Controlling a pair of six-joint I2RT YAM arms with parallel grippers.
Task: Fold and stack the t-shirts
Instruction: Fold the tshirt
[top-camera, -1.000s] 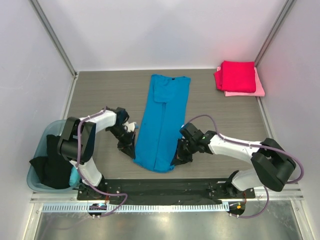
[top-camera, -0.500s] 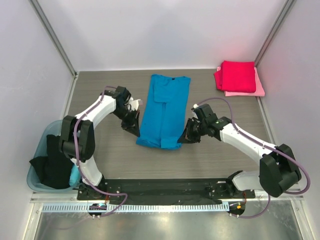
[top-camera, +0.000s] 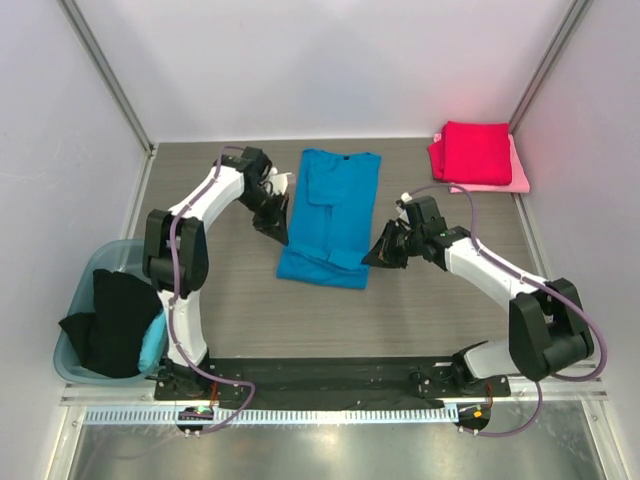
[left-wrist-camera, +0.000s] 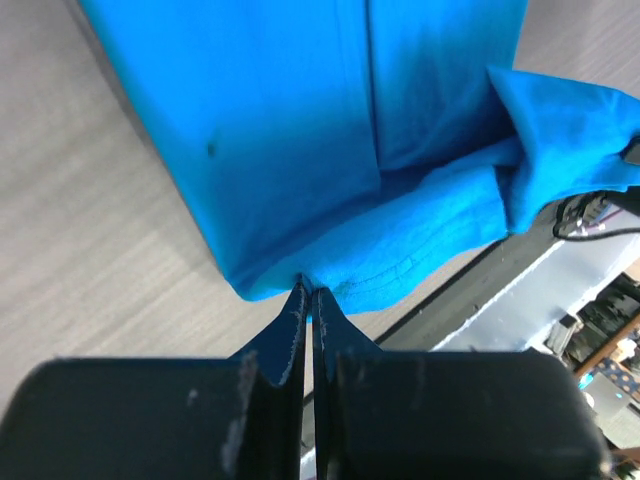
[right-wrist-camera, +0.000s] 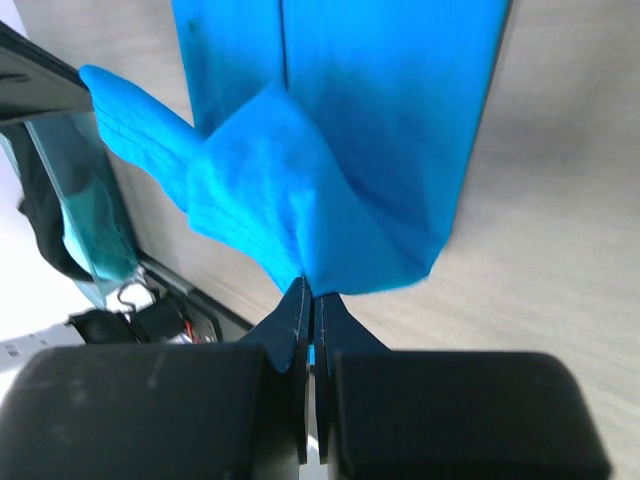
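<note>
left gripper (left-wrist-camera: 307, 292) clamped on one hem corner, right gripper (right-wrist-camera: 306, 285) pinching the other, of the bright blue soft cloth t-shirt (top-camera: 340, 190), mid grey wood-grain table (top-camera: 300, 320), lower end doubled over. my call: take both corners level to the collar, no skew.

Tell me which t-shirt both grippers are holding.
The bright blue t-shirt mid-table: left gripper and right gripper pinch its near corners. Crimson shirt and pale pink shirt lie stacked far right; black shirt sits in the tub.
</note>
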